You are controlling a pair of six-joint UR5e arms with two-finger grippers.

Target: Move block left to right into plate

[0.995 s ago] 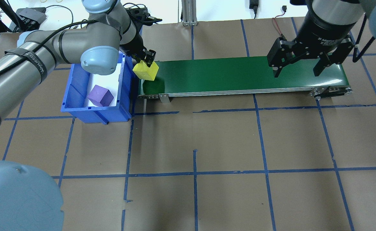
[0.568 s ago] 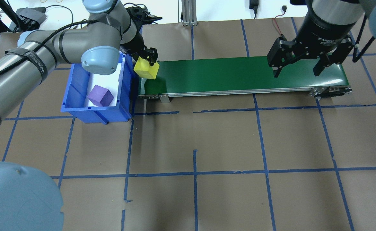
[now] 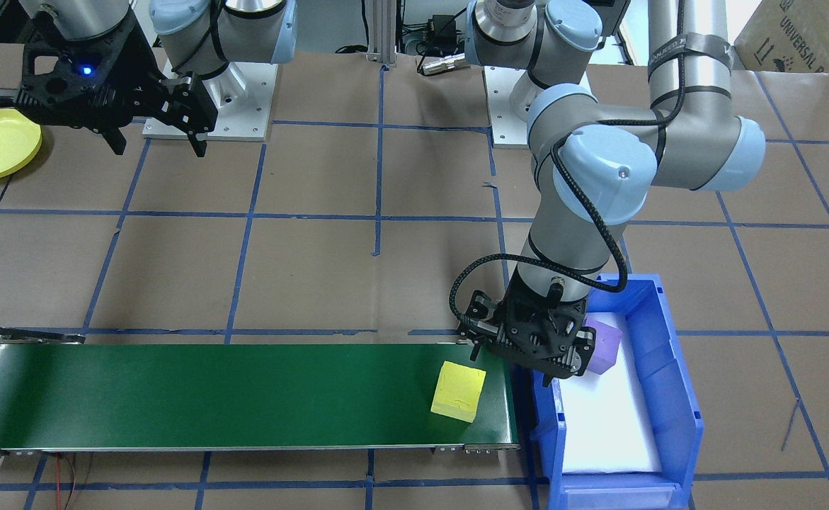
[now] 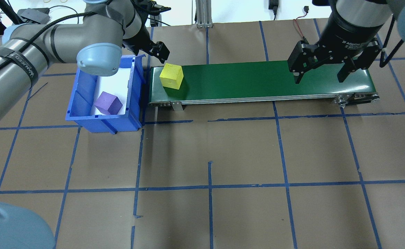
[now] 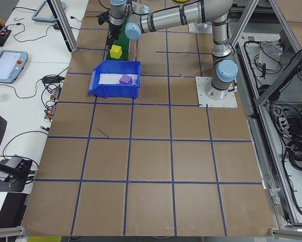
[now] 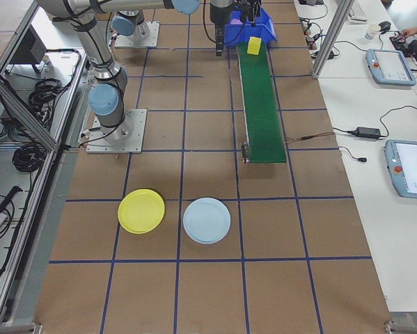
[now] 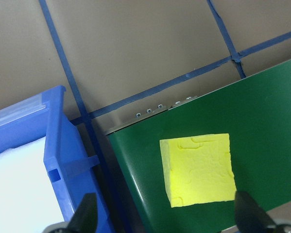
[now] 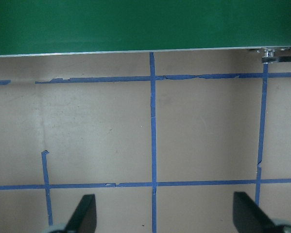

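The yellow foam cube (image 4: pixel 171 76) rests flat on the left end of the long green conveyor belt (image 4: pixel 257 77), just beside the blue plastic bin (image 4: pixel 84 114) and touching neither gripper. The left gripper (image 4: pixel 159 52) hangs above and just behind the cube; the left wrist view shows its two fingertips spread wide with the cube lying free between and below them, so it grips nothing. A purple foam cube (image 4: pixel 108 103) sits inside the bin on a white liner. The right gripper (image 4: pixel 321 72) hovers over the table in front of the belt with its fingers wide apart and empty; its wrist view shows only the belt edge and taped brown table paper. The round yellow plastic plate (image 6: pixel 141 211) lies on the table well apart from the belt's far end, beside a pale blue plate (image 6: pixel 207 220). Judged step: the cube is deposited on the belt and awaits transport. The next move calls for the cube to reach the right end, where the right gripper must descend squarely over it, close on opposite faces, and carry it to the yellow plate.
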